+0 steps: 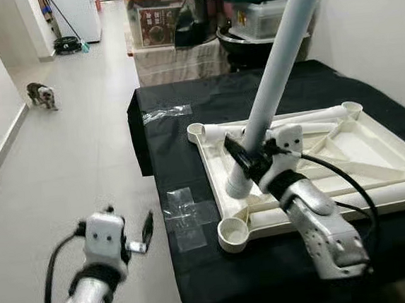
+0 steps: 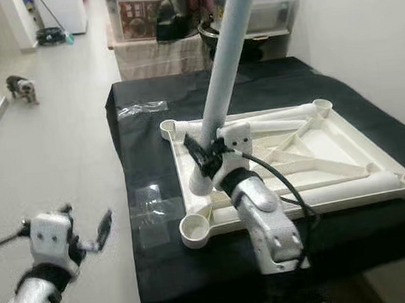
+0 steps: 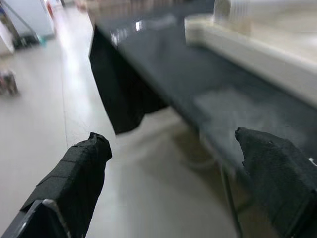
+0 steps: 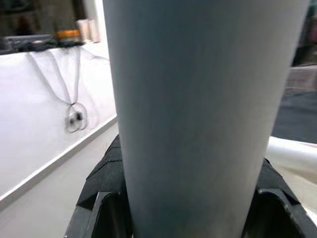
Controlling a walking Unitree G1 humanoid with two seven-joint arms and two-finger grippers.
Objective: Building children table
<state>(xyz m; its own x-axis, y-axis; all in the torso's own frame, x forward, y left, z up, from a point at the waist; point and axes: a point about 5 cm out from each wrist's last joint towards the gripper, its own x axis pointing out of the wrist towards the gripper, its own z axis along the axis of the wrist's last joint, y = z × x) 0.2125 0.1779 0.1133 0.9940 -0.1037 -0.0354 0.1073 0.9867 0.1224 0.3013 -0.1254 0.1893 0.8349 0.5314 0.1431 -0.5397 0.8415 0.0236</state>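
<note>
Here, from the left eye, the right claw [image 1: 250, 163] is clamped on the grey table leg [image 1: 274, 81], holding it tilted above the upturned white tabletop [image 1: 372, 144] that lies on the black-draped counter [image 1: 199, 279]. The leg's lower end hangs near the front-left corner socket [image 1: 232, 232] but is not in it. The left claw [image 1: 142, 236] hovers over the floor beside the counter, fingers apart and holding nothing. A small dog [image 1: 41, 95] stands far off on the floor.

The right eye gives the same layout, with strips of clear tape [image 2: 147, 213] on the cloth just beside the tabletop.

The left wrist shows both black fingers [image 3: 74, 173] spread wide, the counter edge beyond them.

The right wrist shows the leg pinched between the pads [image 4: 106, 173].

Likely risk: with the leg this tilted, pushing down could jam it against the socket rim or skid the unanchored tabletop across the cloth, since the other claw isn't bracing it
</note>
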